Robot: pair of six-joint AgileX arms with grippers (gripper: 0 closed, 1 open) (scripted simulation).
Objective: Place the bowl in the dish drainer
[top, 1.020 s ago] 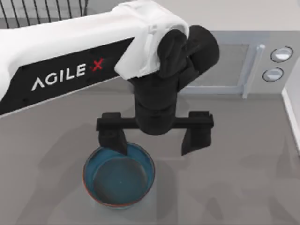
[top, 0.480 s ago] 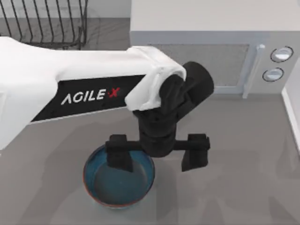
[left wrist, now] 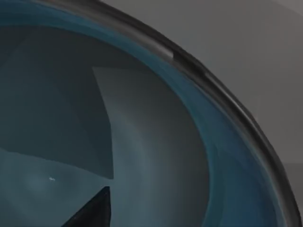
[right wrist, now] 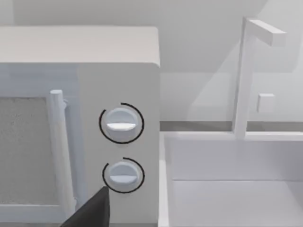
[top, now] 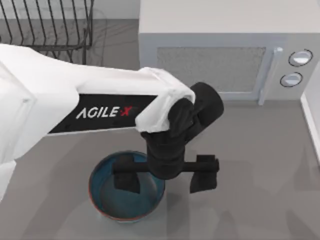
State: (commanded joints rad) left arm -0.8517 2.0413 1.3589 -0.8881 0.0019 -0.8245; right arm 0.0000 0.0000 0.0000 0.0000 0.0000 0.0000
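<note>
From above, the left arm (top: 75, 110) reaches in from the counter's left edge toward its front middle. The left gripper (top: 165, 175) hangs over the bowl (top: 125, 192) with its fingers spread apart: one finger (top: 126, 176) sits inside the bowl, the other (top: 204, 175) outside it, so the bowl's right-hand rim lies between them. Whether either finger touches the bowl cannot be told. The bowl rests on the counter (top: 260, 165) near the front edge, left of centre. The drainer (top: 47, 25) stands at the back left corner, well apart from the bowl. The microwave (top: 225, 55) stands along the back edge, right of the drainer.

From the left wrist, the bowl's (left wrist: 156, 142) greyish-blue inside and dark rim are seen close up, with a dark fingertip (left wrist: 92, 213) over the inside.

From the right wrist, the microwave's (right wrist: 118, 71) two dials (right wrist: 121, 124) face the camera, beside a white sink (right wrist: 227, 184) with a tap (right wrist: 244, 80). A dark fingertip (right wrist: 92, 213) of the right gripper shows at the edge; its state cannot be told.
</note>
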